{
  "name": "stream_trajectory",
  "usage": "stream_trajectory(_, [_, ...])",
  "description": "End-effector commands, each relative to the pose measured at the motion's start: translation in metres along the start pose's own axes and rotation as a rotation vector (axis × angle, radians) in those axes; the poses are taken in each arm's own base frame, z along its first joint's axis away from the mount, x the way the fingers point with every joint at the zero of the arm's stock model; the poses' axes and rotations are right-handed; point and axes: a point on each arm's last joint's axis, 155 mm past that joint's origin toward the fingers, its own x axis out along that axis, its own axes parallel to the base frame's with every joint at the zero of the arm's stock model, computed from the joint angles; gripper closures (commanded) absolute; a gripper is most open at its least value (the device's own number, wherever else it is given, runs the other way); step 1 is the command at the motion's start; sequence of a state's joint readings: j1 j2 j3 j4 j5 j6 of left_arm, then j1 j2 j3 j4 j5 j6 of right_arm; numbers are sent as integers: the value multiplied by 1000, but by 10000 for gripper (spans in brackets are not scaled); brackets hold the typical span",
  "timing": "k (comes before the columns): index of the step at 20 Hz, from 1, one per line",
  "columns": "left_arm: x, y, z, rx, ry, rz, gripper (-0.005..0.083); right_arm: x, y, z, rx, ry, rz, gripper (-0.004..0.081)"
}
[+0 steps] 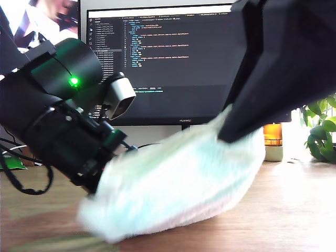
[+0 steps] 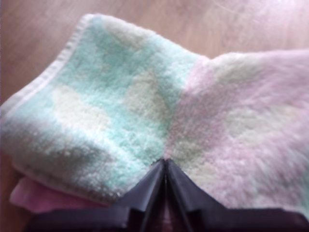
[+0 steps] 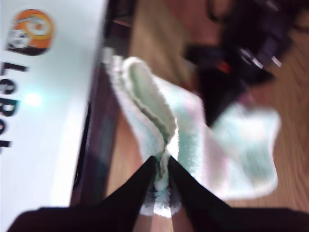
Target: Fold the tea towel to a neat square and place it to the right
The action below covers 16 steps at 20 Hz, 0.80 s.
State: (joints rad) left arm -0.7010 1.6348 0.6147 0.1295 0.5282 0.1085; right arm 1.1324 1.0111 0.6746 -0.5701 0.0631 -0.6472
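Hands pinch tea towel.

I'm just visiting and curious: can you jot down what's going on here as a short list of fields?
Cloth: tea towel, mint, white and pink, held up between the grippers
First gripper: closed on the towel
Second gripper: closed on a folded towel edge
Surface: wooden table
Behind: monitor showing code, plant
Fold: not yet square
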Motion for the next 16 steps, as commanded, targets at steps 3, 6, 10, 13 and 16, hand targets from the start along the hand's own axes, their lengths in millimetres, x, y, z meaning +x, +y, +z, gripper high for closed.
stream_trajectory(3, [0, -7, -33, -50, 93, -24, 797, 2, -5, -5, 59, 5, -9, 783])
stream_trajectory(6, [0, -14, -38, -60, 109, -56, 797, -1, -26, 7, 108, -51, -68, 783])
stream_trajectory(10, [3, -27, -40, -45, 124, -80, 797, 1, -52, 11, 174, -96, -134, 783])
stream_trajectory(13, [6, -36, -44, -31, 144, -98, 797, 13, -65, 2, 207, -71, -156, 783])
stream_trajectory(16, [6, -38, -45, -29, 150, -101, 797, 29, -71, -4, 236, -63, -142, 783])
